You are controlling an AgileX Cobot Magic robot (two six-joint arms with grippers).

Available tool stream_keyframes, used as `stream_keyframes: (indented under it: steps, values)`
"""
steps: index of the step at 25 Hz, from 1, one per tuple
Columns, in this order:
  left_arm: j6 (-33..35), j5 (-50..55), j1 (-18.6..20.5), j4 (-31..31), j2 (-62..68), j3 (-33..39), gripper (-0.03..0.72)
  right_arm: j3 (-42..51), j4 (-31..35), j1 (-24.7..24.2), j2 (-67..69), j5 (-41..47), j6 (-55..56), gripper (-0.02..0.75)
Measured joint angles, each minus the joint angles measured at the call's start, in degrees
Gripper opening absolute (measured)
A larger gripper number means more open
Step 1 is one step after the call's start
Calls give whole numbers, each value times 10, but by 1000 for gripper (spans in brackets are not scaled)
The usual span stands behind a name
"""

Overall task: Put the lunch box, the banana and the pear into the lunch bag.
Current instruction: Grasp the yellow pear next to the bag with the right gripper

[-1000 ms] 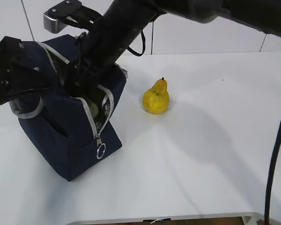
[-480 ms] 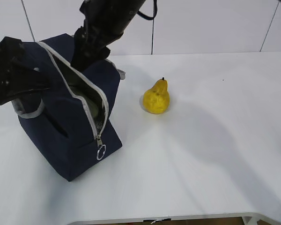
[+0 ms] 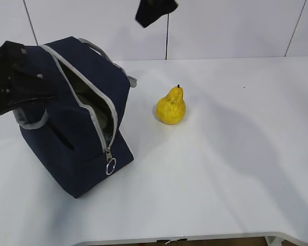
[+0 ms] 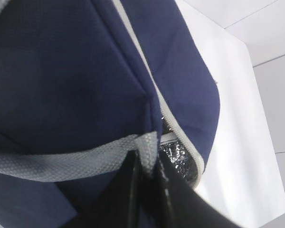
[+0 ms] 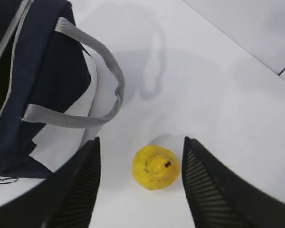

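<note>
The navy lunch bag (image 3: 77, 128) stands at the left with its zipper open, and it also shows in the left wrist view (image 4: 61, 71) and the right wrist view (image 5: 42, 85). My left gripper (image 3: 35, 100) is shut on a grey strap handle (image 4: 61, 159) of the bag. The yellow pear (image 3: 171, 106) stands upright on the table to the right of the bag. My right gripper (image 5: 141, 140) is open and empty, high above the pear (image 5: 156, 167); only its tip (image 3: 155, 11) shows in the exterior view. The lunch box and the banana are not in view.
The bag's metal ring pull (image 3: 111, 166) hangs at the low end of the zipper. The second grey strap (image 5: 85, 80) loops over the bag's far side. The white table (image 3: 231, 154) stretches right of the pear; a wall stands behind.
My right arm has lifted out of the bag's opening and risen to the top of the exterior view. The bag's mouth now shows unblocked. The left gripper and the pear have not moved.
</note>
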Motion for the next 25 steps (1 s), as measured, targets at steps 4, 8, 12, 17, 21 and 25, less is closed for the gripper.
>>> stream_keyframes:
  steps: [4,8,12,17,21,25]
  values:
    - [0,0,0,0,0,0,8,12,72,-82,-25,0,4,455]
    - [1,0,0,1,0,0,8,68,173,-167,-45,0,-15,455]
    - [1,-1,0,1,0,0,8,128,198,-204,-58,-1,-34,455]
    - [1,-2,0,1,0,0,8,205,209,-203,-61,-2,-62,455]
    - [1,-2,0,1,0,0,8,265,213,-203,-61,-24,-104,455]
    - [3,-2,0,1,0,0,8,311,246,-203,-61,-72,-174,455]
